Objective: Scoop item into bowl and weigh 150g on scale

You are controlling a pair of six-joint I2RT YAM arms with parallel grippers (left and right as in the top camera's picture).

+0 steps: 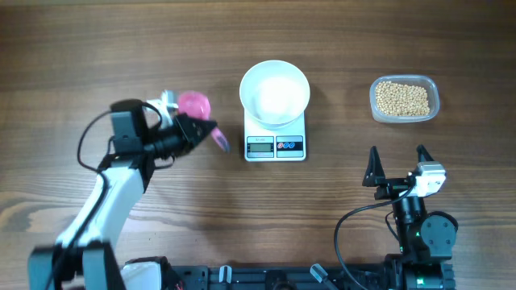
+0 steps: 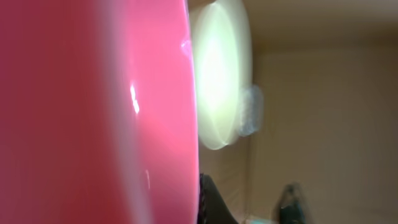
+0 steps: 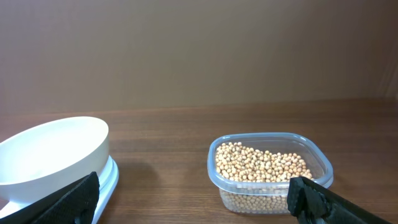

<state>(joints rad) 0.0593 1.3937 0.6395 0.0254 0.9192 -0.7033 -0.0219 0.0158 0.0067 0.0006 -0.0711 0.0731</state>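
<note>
Left of the scale (image 1: pixel 275 146), at nine o'clock: left gripper (image 1: pixel 208 130), jaws pinching the pink scoop (image 1: pixel 193 104), ready to carry. Atop the scale, centred for weighing: bowl (image 1: pixel 275 93), seemingly empty. At two o'clock: beans (image 1: pixel 403 98) in clear tub (image 1: pixel 436 97). At five: right gripper (image 1: pixel 397 157), jaws spread, idle.

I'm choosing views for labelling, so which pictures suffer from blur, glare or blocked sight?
Left wrist: the pink scoop fills the left half, out of focus, with glare spots; the bowl behind is soft and overexposed. Overhead: evenly lit and sharp. Right wrist: beans in focus, own fingers dark at the bottom corners.
</note>
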